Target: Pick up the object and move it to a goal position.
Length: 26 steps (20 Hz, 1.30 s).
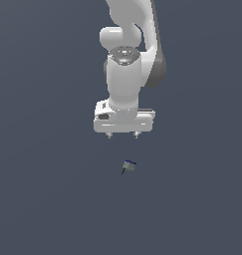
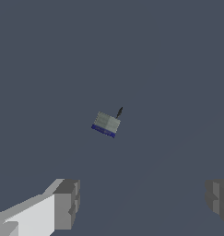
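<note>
- Flat dark blue-grey floor (image 1: 48, 199) all around, plain and smooth in both views.
- White robot arm (image 1: 125, 74) reaching down from the top of the exterior view, wrist pointing at the floor.
- Gripper (image 1: 123, 135) hanging in the air, two short fingertips poking out under the wide white hand.
- Fingers spread wide apart, holding nothing; seen in the wrist view as one grey pad (image 2: 67, 203) on a white finger and another grey pad (image 2: 218, 198) far across from it, with bare floor between.
- Tiny block (image 1: 129, 166) lying on the floor just below the gripper in the exterior view, a bit toward the exterior view's right, not touching the fingers.
- Grey-green top on the block (image 2: 106, 122), dark blue strip along one edge, thin black stem sticking out from the other side.
- Block sitting a little turned, not lined up with the fingers, and much smaller than the gap between them.
</note>
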### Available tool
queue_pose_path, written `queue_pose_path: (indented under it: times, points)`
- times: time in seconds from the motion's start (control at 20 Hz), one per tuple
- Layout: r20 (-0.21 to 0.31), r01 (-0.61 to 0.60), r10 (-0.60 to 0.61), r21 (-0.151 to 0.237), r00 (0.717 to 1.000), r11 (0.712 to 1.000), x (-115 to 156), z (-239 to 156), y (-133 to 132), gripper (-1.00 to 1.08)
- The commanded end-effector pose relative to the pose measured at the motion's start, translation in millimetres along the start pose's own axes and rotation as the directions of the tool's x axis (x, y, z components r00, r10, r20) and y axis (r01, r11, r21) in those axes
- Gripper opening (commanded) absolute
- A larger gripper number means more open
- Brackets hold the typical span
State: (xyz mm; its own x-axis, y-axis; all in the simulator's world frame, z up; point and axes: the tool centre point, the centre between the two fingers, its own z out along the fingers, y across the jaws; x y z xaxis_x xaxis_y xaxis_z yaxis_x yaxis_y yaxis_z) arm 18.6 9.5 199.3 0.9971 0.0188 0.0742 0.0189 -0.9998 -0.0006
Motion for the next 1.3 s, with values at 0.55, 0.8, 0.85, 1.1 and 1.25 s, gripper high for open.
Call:
queue_pose_path:
  times: [0.55,0.8,0.85,1.1,1.25]
  points:
    - [-0.019,0.055,-0.055,-0.024,0.998,0.998,7,-5,0,1.0]
    - [-0.017,0.044,-0.044,-0.023,0.999,0.999,9,-2,-1,1.0]
    - [-0.016,0.038,-0.038,-0.022,0.999,0.999,10,-1,-1,1.0]
    - [-0.007,-0.012,0.012,-0.018,1.0,1.0,16,13,-4,1.0]
    - [0.002,-0.058,0.058,-0.015,0.998,0.998,22,27,-6,1.0]
